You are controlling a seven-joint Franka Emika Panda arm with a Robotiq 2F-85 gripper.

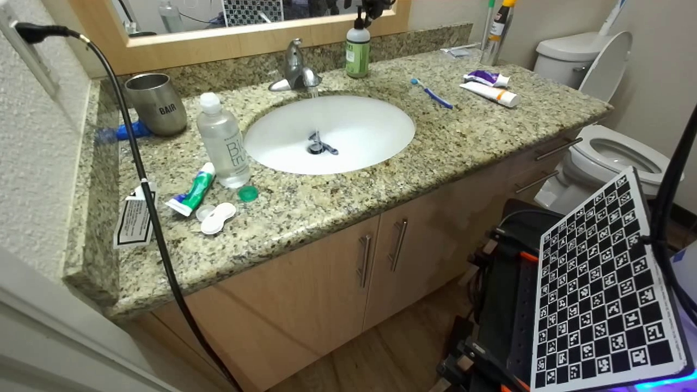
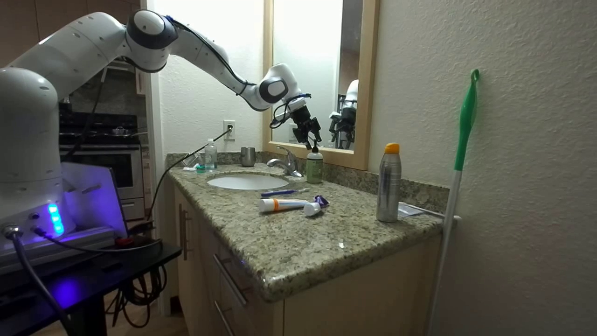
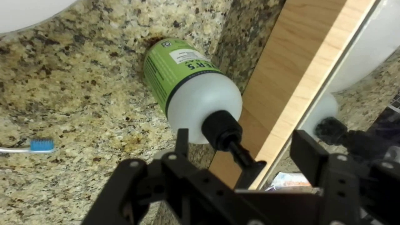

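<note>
Upright cylindrical plastic pump bottle (image 3: 193, 84): green label, 1 white patch, dark lettering, cloudy-white shoulder, black collar and spout. Black 2-fingered gripper (image 3: 243, 142): jaws spread, pump top between them, contact unclear. Bottle stands on speckled tan granite counter (image 3: 78, 103), near curved silvery metal faucet (image 1: 295, 68), just below pale wood-framed mirror (image 2: 303, 60).

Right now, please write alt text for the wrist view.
An open black tool hangs over a green-labelled bottle, its pump showing between the jaws. Left, a toothbrush lies on the speckled counter; right, a mirror frame.
</note>
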